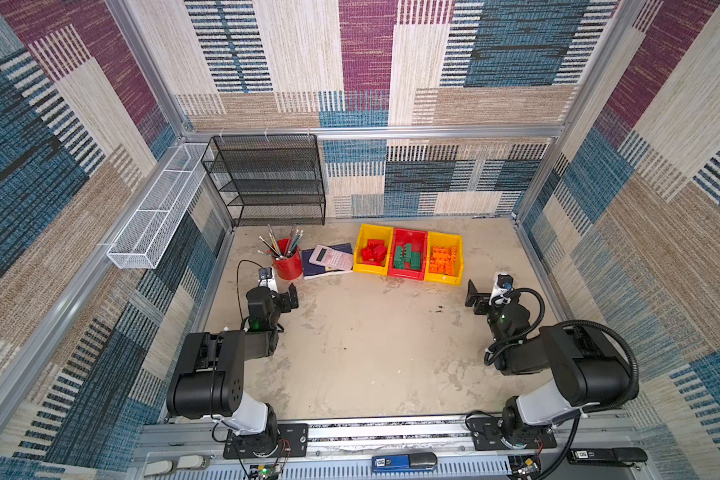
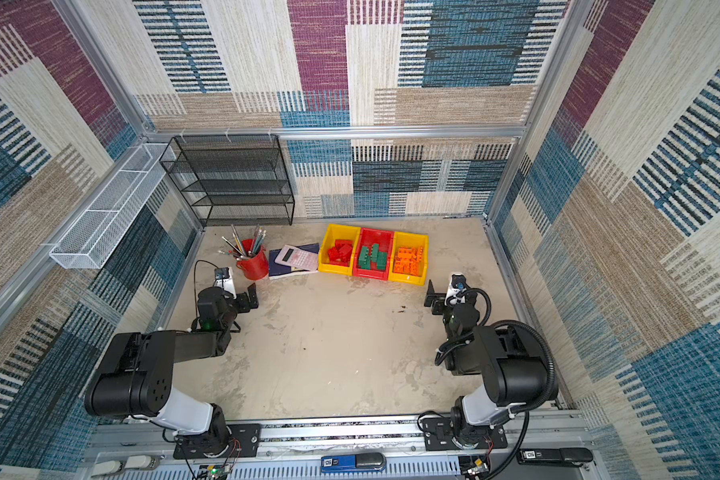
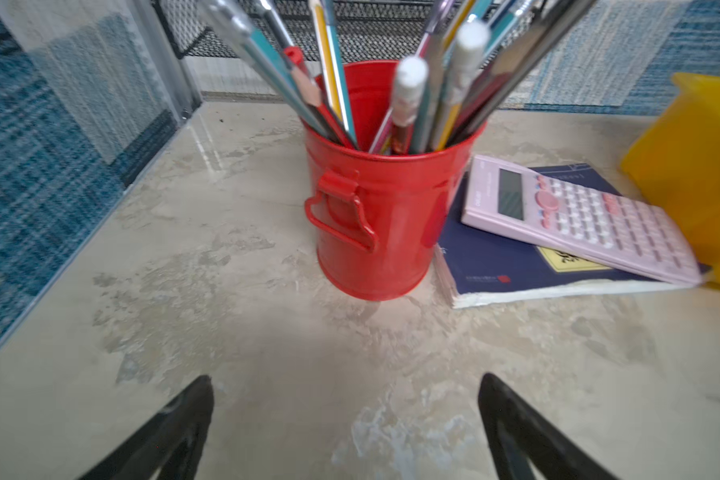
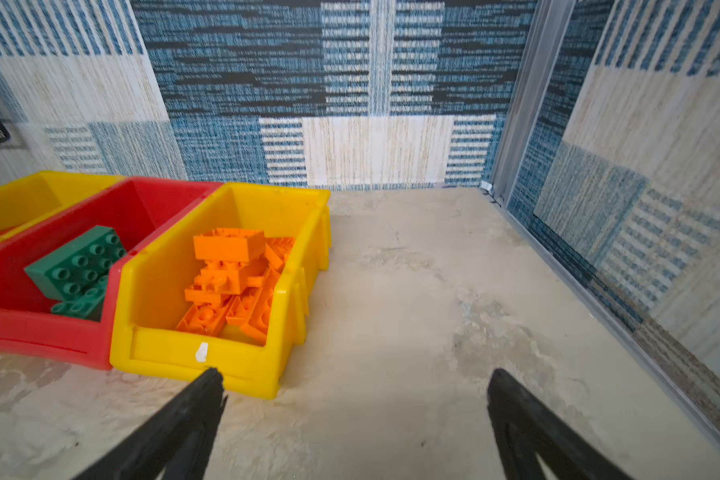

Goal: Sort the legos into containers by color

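Three joined containers stand at the back of the table in both top views. A yellow bin (image 1: 371, 269) holds red legos (image 1: 373, 251). The red bin (image 1: 406, 275) in the middle holds green legos (image 1: 408, 257). The other yellow bin (image 1: 443, 280) holds orange legos (image 1: 444, 259). In the right wrist view the orange legos (image 4: 233, 274) and green legos (image 4: 80, 266) lie inside their bins. My left gripper (image 3: 345, 380) is open and empty, in front of the pencil cup. My right gripper (image 4: 355, 373) is open and empty, just in front of the orange bin's near right corner (image 4: 208, 353).
A red pencil cup (image 1: 287, 264) full of pencils stands left of the bins. A pink calculator (image 1: 331, 257) lies on a dark blue notebook (image 1: 321, 269) beside it. A black mesh shelf (image 1: 267, 178) fills the back left corner. A white wire basket (image 1: 154, 208) hangs on the left wall.
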